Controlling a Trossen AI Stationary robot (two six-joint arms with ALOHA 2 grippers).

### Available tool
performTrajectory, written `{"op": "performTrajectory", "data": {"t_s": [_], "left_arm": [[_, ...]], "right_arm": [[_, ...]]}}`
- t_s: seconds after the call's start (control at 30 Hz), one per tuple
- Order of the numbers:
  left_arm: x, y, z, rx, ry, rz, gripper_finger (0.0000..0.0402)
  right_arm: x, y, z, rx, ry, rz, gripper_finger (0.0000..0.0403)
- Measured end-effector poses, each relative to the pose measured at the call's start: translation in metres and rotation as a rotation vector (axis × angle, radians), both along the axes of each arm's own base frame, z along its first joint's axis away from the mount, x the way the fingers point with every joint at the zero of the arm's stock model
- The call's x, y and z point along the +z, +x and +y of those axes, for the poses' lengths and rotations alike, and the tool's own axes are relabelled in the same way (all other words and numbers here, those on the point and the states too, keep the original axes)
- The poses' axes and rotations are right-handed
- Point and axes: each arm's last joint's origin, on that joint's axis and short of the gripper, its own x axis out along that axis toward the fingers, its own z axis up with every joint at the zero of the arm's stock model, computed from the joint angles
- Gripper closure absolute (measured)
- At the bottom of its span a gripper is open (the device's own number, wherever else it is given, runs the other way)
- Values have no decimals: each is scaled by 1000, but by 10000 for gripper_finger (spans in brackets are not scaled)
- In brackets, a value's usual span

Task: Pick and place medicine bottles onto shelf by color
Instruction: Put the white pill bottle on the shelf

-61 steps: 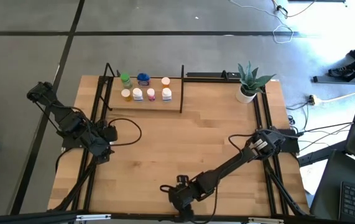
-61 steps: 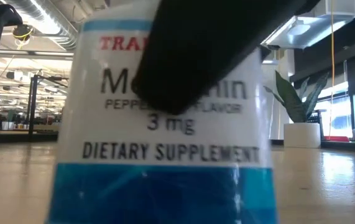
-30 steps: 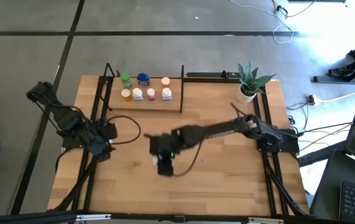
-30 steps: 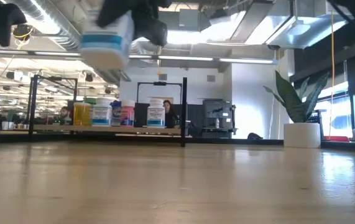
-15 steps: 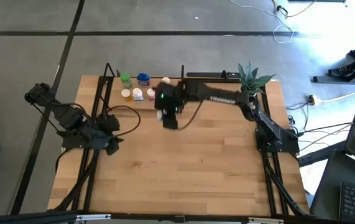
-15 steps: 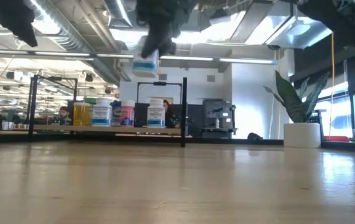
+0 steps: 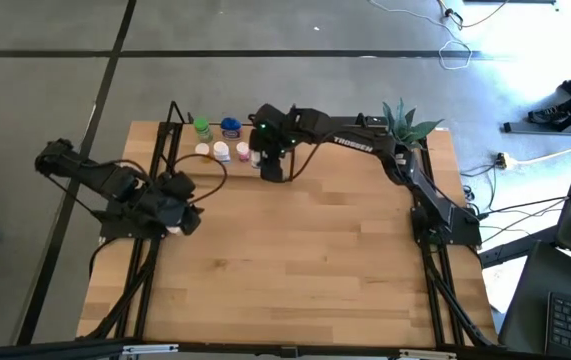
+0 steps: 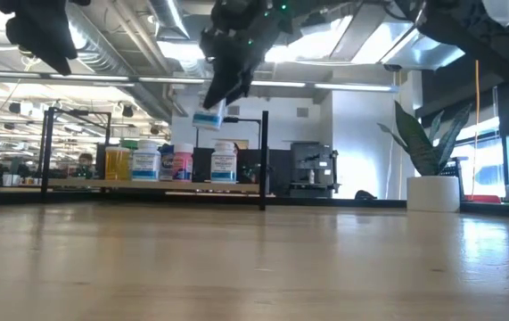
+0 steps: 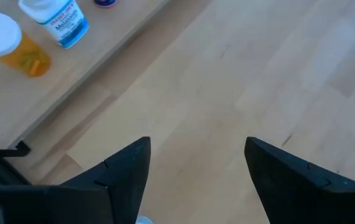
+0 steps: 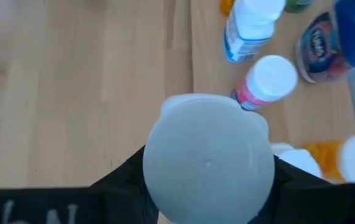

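bottle (image 8: 208,119): tilted, cap up | right gripper (image 7: 270,160): pinching it, now over shelf (image 7: 281,173) front edge | left gripper (image 9: 196,165): spread

We counted seven bottles standing on the one shelf (image 7: 233,169): one green bottle (image 7: 201,127), one blue bottle (image 7: 230,126), two orange bottles (image 7: 203,150), one pink bottle (image 7: 243,152) and two white bottles (image 8: 145,160), though the arm above may have hidden more. One white-capped bottle (image 10: 208,165) hung in the air, making eight. We also counted two arms (image 7: 365,145), one plant (image 7: 400,135) and one table (image 7: 295,260).
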Motion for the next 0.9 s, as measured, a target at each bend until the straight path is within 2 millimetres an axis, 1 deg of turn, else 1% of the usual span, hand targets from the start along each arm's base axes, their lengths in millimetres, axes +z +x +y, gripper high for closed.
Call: {"op": "performTrajectory", "data": {"t_s": [0.33,0.57,0.77,0.9], "left_arm": [[0,1,4,4,18,10,147],[0,1,4,2,17,11,147],[0,1,4,2,17,11,147],[0,1,4,1,17,12,147]], "right_arm": [[-39,19,-6,-7,4,27,246],[-61,29,-9,-6,4,36,244],[-76,36,-11,-24,-28,41,244],[-78,37,-12,-25,-38,41,243]]}}
